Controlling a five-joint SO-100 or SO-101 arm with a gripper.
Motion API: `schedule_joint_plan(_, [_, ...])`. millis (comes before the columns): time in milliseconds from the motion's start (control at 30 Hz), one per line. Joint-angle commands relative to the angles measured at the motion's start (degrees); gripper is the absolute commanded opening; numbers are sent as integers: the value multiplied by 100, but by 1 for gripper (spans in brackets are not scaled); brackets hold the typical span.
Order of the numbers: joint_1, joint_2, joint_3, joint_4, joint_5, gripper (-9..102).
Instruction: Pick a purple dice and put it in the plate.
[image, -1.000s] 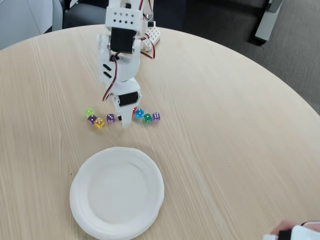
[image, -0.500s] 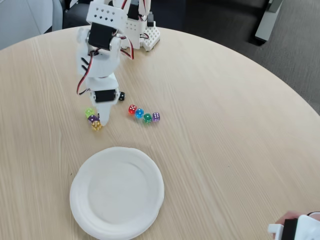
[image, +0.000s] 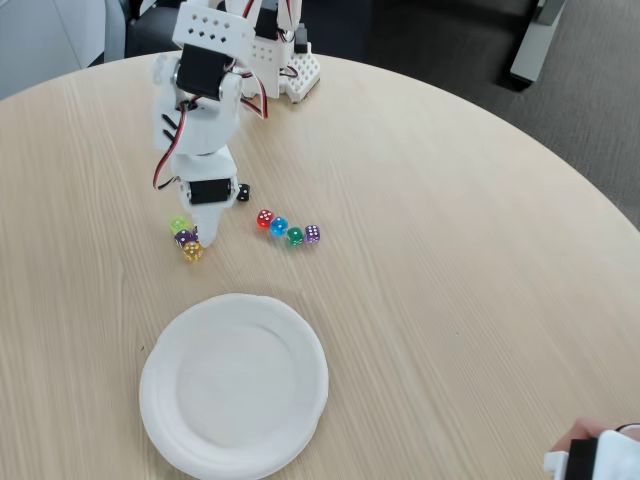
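My white gripper (image: 206, 238) points down at the table with its tip among the right cluster of dice. From this view I cannot tell how its jaws stand. The purple dice is hidden, possibly behind the gripper's fingers. Touching the tip on its right are a dark purple die (image: 184, 237), a yellow die (image: 192, 251) and a lime die (image: 178, 224). The white plate (image: 234, 384) lies nearer the camera, a short way below the gripper, with nothing in it.
To the gripper's left lies a row of a red die (image: 264, 218), a blue die (image: 279, 226), a green die (image: 295, 236) and a pale lilac die (image: 312, 233). The arm's base (image: 285, 70) stands at the table's far edge. A person's hand (image: 590, 452) shows at the bottom right corner.
Since a second ago the arm has swung right from the middle of the dice row to the right cluster. The purple die beside it then is out of sight. No movement in the last half second.
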Motion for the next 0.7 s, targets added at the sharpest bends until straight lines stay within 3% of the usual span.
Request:
schedule_joint_plan(0, [70,79,-70,44,-44,0])
schedule_joint_plan(667, [-18,2057,-79,70,-229,0])
